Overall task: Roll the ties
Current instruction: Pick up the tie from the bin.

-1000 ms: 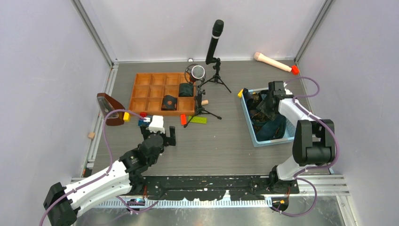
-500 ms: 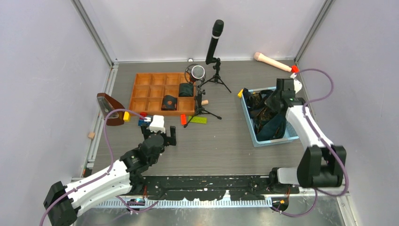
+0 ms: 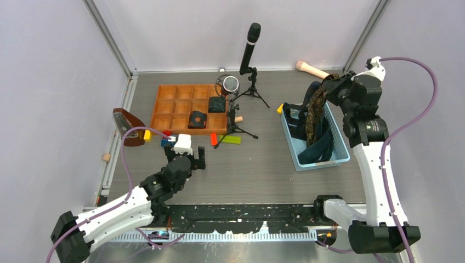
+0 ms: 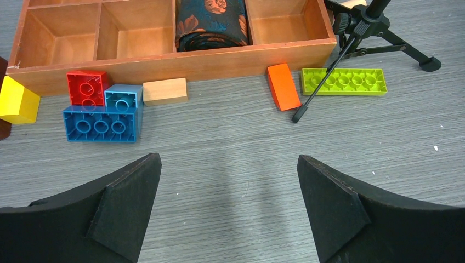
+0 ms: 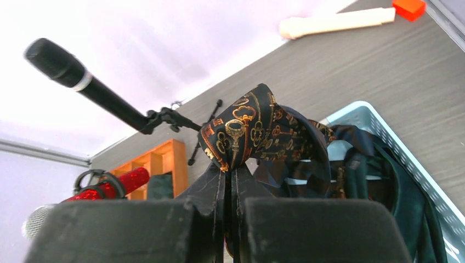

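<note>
The right gripper [image 5: 230, 183] is closed tight on the speckled tie [image 5: 257, 131], a dark one printed with brown-gold keys, its two fingers pinched together with a fold of cloth bunched above them. From the top camera that tie hangs from the raised gripper down into the blue basket [image 3: 323, 163] near the right edge of the tabletop, where its lower end lies among the other ties [image 3: 323, 147], a dark and teal heap. The left gripper [image 4: 230, 164] is wide open and holds nothing, both fingers apart above bare tabletop towards the near-left corner. Just beyond it lie toy blocks: a red block [image 4: 86, 86] against a blue block [image 4: 101, 120], a yellow block [image 4: 17, 100], an orange block [image 4: 283, 86] and a flat green plate [image 4: 344, 81]. Behind them stands the wooden tray [image 4: 219, 60], towards the far-left corner, with two rolled ties in its compartments: the patterned roll [image 4: 213, 24] in the near row, the plain roll [image 3: 217, 104] one row farther back
</note>
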### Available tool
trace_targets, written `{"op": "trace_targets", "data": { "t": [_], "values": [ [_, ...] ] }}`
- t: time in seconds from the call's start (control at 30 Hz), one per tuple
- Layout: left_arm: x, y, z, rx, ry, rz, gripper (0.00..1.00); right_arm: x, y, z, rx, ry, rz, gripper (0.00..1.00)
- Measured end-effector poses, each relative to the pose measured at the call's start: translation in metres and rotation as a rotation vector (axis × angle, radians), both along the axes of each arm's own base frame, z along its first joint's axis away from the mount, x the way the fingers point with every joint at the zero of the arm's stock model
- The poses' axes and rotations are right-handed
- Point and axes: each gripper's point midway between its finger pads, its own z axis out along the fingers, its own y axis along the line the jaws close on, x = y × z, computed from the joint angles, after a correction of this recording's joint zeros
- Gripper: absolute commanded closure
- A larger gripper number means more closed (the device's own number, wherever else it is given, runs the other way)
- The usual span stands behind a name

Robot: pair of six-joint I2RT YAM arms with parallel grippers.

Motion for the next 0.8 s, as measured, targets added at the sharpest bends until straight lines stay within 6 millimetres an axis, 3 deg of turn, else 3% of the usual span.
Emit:
{"op": "trace_targets", "data": {
  "t": [0.53, 0.8],
  "values": [
    [0.0, 0.0, 0.0, 0.0, 0.0, 0.0, 0.01, -0.033, 0.016, 0.107, -0.014, -0.197, 0.1, 1.0],
    [0.0, 0.0, 0.0, 0.002, 0.0, -0.001, 0.01, -0.04, 0.016, 0.138, -0.016, -0.25, 0.102, 1.0]
  ]
}}
